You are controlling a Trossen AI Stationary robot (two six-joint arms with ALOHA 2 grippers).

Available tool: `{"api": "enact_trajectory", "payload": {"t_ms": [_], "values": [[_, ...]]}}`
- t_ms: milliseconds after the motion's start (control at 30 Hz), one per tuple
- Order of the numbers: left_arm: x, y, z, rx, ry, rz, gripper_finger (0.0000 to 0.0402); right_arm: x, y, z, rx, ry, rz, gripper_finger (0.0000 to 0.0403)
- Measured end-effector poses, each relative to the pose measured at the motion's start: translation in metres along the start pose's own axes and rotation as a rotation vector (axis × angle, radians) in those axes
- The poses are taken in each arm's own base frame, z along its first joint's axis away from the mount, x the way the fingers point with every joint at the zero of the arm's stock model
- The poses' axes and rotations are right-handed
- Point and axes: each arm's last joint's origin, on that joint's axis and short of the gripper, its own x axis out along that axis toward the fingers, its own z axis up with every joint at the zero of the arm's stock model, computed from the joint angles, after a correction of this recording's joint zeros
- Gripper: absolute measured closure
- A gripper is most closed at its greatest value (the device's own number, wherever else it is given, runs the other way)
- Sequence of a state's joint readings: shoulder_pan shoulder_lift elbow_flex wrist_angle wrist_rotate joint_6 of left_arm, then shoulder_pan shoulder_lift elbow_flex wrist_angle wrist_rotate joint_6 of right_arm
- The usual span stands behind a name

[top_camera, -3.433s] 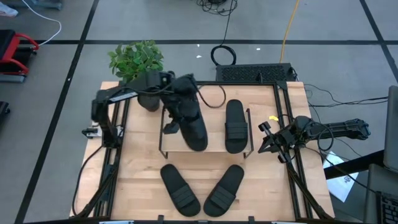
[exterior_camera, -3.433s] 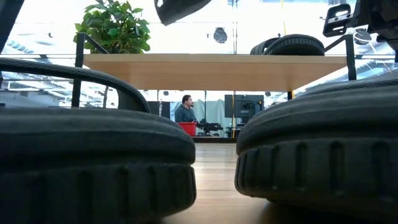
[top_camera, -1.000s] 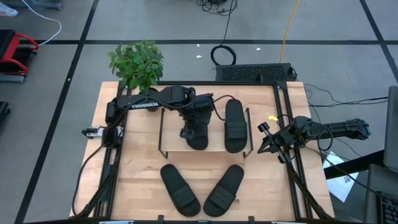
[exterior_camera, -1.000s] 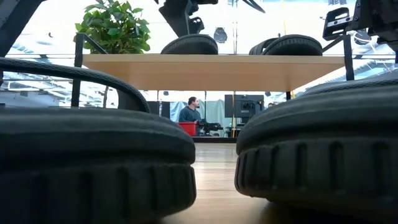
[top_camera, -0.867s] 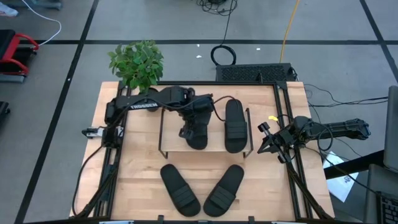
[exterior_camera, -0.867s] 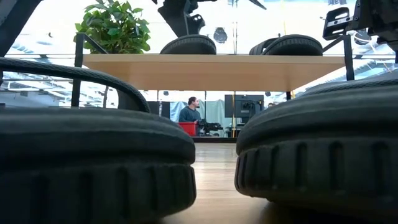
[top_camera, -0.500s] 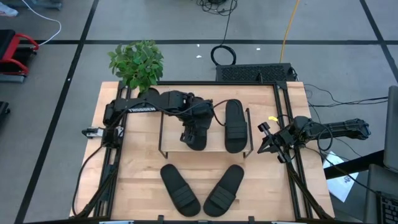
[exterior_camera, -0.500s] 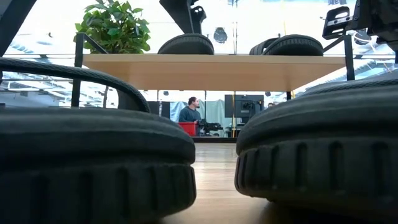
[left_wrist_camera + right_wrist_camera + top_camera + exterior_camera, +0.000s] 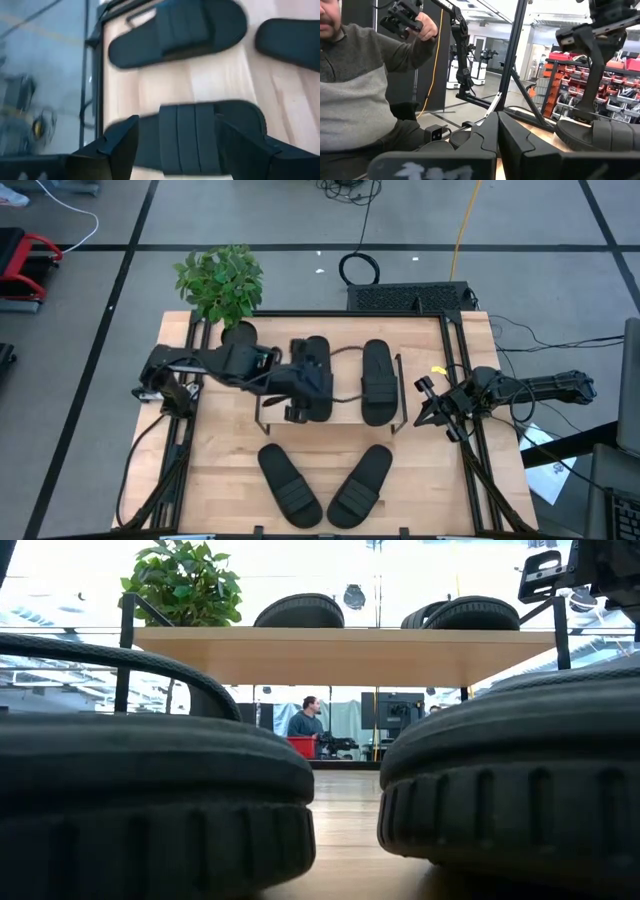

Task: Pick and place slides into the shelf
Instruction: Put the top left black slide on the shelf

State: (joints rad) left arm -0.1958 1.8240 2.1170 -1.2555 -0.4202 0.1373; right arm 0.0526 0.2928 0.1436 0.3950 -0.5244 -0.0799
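Note:
Two black slides lie on the shelf's light top board (image 9: 345, 408): the left one (image 9: 316, 370) and the right one (image 9: 377, 380). Both also show in the low view (image 9: 300, 610) (image 9: 465, 612). Two more slides (image 9: 290, 480) (image 9: 360, 480) lie on the table in front of the shelf. My left gripper (image 9: 296, 402) hangs open above the left shelf slide's ribbed strap (image 9: 192, 137), its fingers on either side and clear of it. My right gripper (image 9: 425, 405) waits shut at the table's right edge.
A potted plant (image 9: 220, 280) stands at the table's far left corner. A black metal frame (image 9: 460, 370) runs along the table's sides. Beyond the near edge sits a person (image 9: 350, 90) in a grey sweater.
My left gripper has risen off the left shelf slide and drawn back toward the table's left and near side, opening and tipping less steeply. It has gone up out of the low view. The slide stays lying on the shelf's top board.

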Motion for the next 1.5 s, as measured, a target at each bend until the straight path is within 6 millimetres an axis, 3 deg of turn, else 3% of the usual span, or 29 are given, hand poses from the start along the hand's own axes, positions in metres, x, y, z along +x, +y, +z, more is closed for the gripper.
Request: {"api": "enact_trajectory", "payload": {"t_ms": [133, 333, 500, 633, 700, 1067, 1500], "values": [[-0.002, -0.031, -0.003, 0.081, 0.041, -0.008, 0.0161, 0.000, 0.000, 0.000, -0.023, 0.000, 0.002, 0.0403], [0.026, -0.079, -0.007, 0.195, 0.016, 0.117, 0.0224, 0.001, 0.000, -0.001, -0.012, 0.008, 0.003, 0.0403], [0.047, -0.092, -0.017, 0.176, 0.018, 0.341, 0.0297, 0.001, 0.000, 0.000, -0.011, 0.000, 0.002, 0.0403], [0.051, -0.094, -0.020, 0.124, 0.019, 0.354, 0.0380, 0.001, 0.000, 0.001, -0.016, -0.009, 0.001, 0.0403], [0.051, -0.094, -0.019, 0.078, 0.001, 0.346, 0.0392, 0.001, 0.000, 0.001, -0.016, -0.010, 0.001, 0.0403], [0.053, -0.087, -0.023, -0.010, 0.026, 0.303, 0.0311, 0.001, 0.000, 0.001, -0.016, -0.009, 0.001, 0.0403], [0.050, -0.094, -0.025, 0.020, 0.042, 0.235, 0.0114, 0.001, 0.000, 0.001, -0.016, -0.010, 0.001, 0.0403]]}}
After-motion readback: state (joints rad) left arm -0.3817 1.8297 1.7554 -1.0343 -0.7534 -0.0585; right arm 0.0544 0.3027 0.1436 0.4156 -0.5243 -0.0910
